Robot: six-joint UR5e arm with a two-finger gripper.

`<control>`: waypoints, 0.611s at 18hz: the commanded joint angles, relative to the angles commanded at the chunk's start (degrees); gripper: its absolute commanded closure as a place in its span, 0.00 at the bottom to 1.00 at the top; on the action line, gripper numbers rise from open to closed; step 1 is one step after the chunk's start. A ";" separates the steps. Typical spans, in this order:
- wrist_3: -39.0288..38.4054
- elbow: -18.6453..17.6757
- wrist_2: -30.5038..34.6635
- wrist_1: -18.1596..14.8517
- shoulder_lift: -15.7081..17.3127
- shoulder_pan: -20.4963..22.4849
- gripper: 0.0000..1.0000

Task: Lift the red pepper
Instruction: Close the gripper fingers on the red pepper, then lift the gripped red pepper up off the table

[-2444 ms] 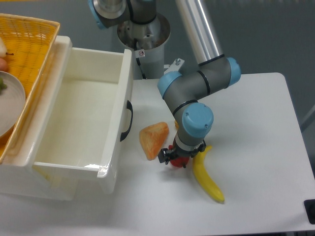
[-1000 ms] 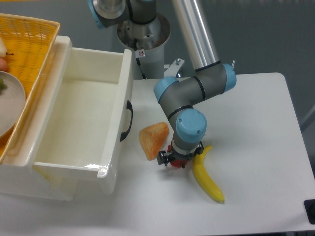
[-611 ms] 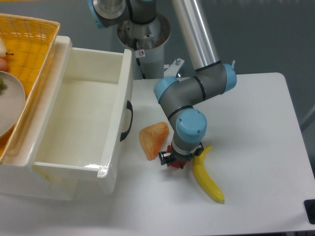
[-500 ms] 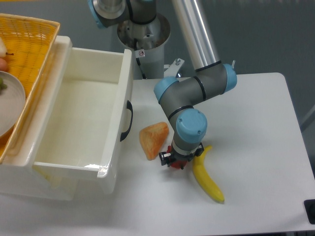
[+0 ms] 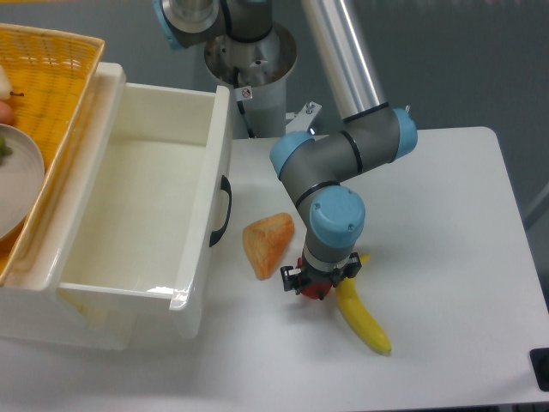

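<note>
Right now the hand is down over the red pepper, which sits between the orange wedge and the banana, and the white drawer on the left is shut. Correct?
Not quite: the white drawer is pulled open, as the fixed camera shows. The rest holds: the hand is down over the red pepper, between the orange wedge and the banana.

You have even, bright overhead light. Shadows stay soft and short: a faint one lies under the banana (image 5: 363,314), another under the arm (image 5: 343,163). Glare streaks the arm's metal tube and the white bin (image 5: 146,206) rim. Focus slightly soft throughout; no obvious edge distortion.
</note>
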 joint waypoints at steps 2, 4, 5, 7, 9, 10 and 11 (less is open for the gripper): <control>1.31 0.27 -0.96 -0.18 1.05 0.00 0.44; 2.81 0.36 -1.06 -0.26 1.67 0.09 0.44; 6.21 0.36 -1.14 -0.61 3.15 0.09 0.44; 9.83 0.36 -1.23 -0.62 4.30 0.17 0.44; 11.95 0.44 -1.23 -0.70 5.44 0.18 0.44; 13.09 0.44 -1.23 -0.79 6.41 0.18 0.44; 14.84 0.44 -1.23 -1.57 7.20 0.09 0.44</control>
